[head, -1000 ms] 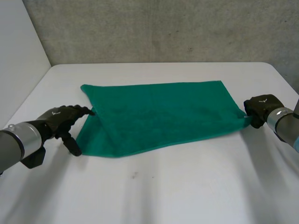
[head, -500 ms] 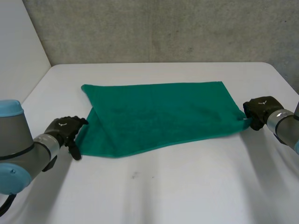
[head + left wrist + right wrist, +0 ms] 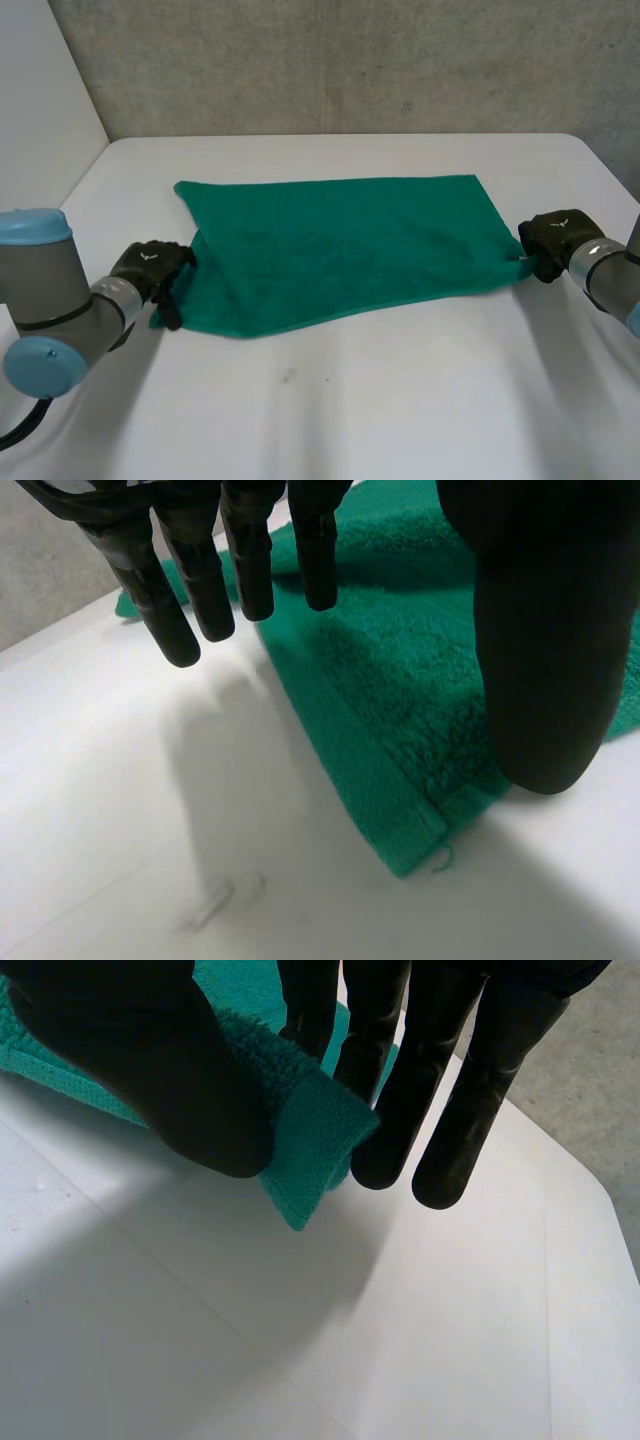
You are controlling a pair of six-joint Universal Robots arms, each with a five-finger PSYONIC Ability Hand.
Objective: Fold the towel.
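Observation:
A green towel (image 3: 340,250) lies spread across the white table (image 3: 400,400), its left end folded in a slant. My left hand (image 3: 155,268) is at the towel's near left corner. In the left wrist view its straight fingers (image 3: 210,570) hover over the towel's edge (image 3: 350,750), and its thumb (image 3: 550,630) reaches down onto the cloth beside the corner; nothing is pinched. My right hand (image 3: 553,238) is at the towel's right near corner. There the thumb (image 3: 150,1050) and fingers pinch the corner (image 3: 315,1140) just above the table.
A grey wall runs behind the table's far edge. A white panel stands along the left side. Bare tabletop stretches in front of the towel and beyond both hands.
My left hand has moved in to the towel's near left corner, turning over it, and its fingers have closed slightly. The right hand has kept its pinch in place.

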